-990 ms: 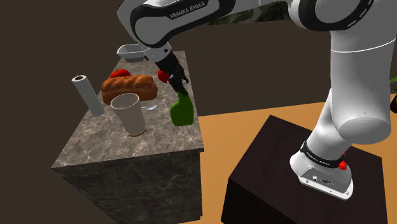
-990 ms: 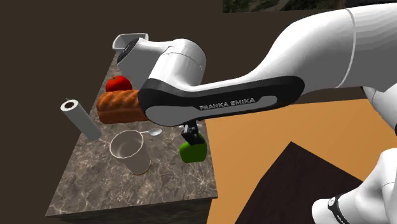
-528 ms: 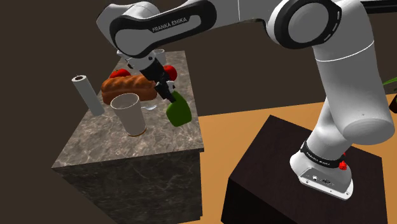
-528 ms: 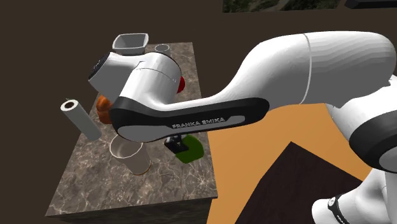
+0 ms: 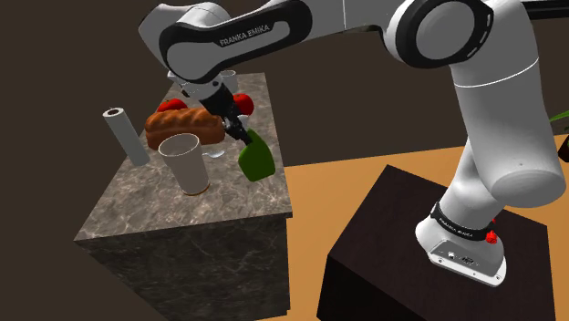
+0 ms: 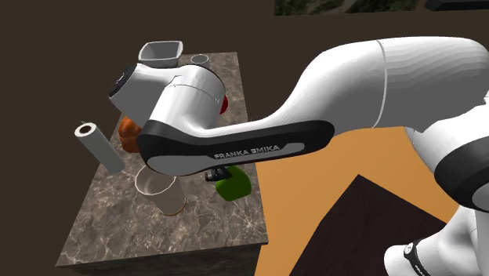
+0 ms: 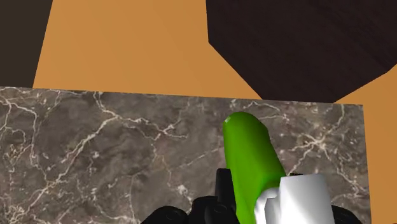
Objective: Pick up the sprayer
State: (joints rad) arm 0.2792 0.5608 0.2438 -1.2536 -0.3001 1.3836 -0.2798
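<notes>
Where the dark stand [image 5: 383, 237] sits nearest in the shoulder view, the white arm [image 5: 497, 137] rises from it and reaches over to a marble-topped desk [image 5: 146, 214] standing on an orange floor [image 5: 346, 169]. Closest to the desk's front edge stands a pale cup [image 5: 187, 164], upright and open-mouthed. Just beside it, toward the shoulder view's right and near that edge of the desk, is the sprayer [image 5: 257, 160], a green bottle tilted so that its top leans back toward the arm. The black fingers [image 7: 221, 188] pinch the sprayer at its neck; in the wrist view the green body stretches away from them over the marble, with the white head [image 7: 299, 200] right by them. I cannot tell whether its base touches the desk. A small spoon [image 5: 216, 153] lies between cup and sprayer. Behind the cup lies a brown loaf [image 5: 182, 123], with a grey cylinder [image 5: 125, 137] leaning at the shoulder view's left. Farther back is a red fruit [image 5: 243, 100], then a small grey cup [image 6: 200, 59] and a grey bowl [image 6: 161, 52] at the far end.
</notes>
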